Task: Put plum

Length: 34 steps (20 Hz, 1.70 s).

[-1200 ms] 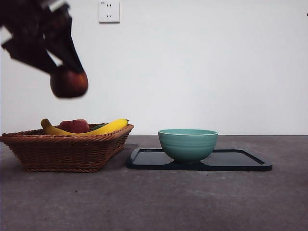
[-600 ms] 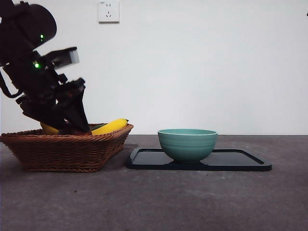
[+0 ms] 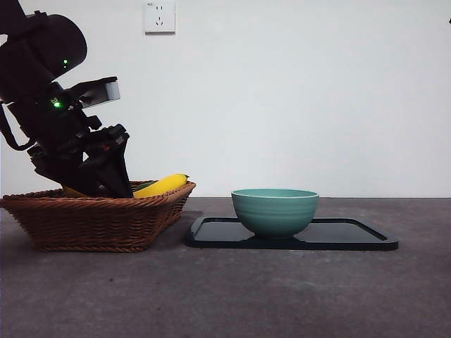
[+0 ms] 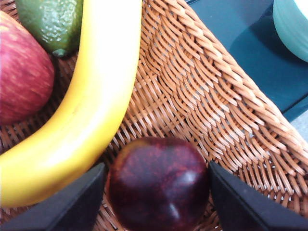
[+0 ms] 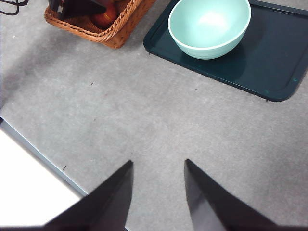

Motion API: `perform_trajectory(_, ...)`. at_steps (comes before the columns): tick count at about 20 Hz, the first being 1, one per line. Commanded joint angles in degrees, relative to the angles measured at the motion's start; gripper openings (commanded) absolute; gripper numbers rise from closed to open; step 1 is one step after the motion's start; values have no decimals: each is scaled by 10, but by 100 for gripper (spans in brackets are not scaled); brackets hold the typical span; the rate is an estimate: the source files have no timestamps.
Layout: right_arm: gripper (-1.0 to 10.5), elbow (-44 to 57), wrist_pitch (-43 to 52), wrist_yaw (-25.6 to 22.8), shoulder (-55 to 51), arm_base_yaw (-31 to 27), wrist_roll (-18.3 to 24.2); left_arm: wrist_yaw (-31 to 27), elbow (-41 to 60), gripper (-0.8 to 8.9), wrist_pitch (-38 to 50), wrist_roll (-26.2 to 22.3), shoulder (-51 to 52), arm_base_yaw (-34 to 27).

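Evidently the placing is nearly done: the plum (image 4: 158,183) is seen lying on the woven floor of the wicker basket (image 3: 99,222), between the jaws of the left gripper (image 4: 156,202), which are spread slightly wider than the fruit; contact cannot be judged. Only withdrawal seems left. The plum's skin is glossy and dark maroon; beside it a smooth yellow banana (image 4: 91,110) is curved. The right gripper (image 5: 156,192) is held open above the grey table (image 5: 144,110).

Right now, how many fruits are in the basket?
4: the plum between the left gripper's jaws, a banana beside it, a red apple and an avocado beyond. More may be hidden.
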State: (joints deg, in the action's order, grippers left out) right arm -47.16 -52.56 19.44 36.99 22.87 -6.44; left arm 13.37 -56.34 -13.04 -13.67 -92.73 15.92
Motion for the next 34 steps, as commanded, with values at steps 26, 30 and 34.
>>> perform_trajectory(26,171,-6,2,1,3,3,-6,233,-22,405,-314,86,347,7)
perform_trajectory(30,171,-6,2,1,3,3,-7,246,-22,405,-369,79,362,7)
perform_trajectory(34,171,-6,2,1,3,3,-9,246,-22,405,-370,78,362,7)
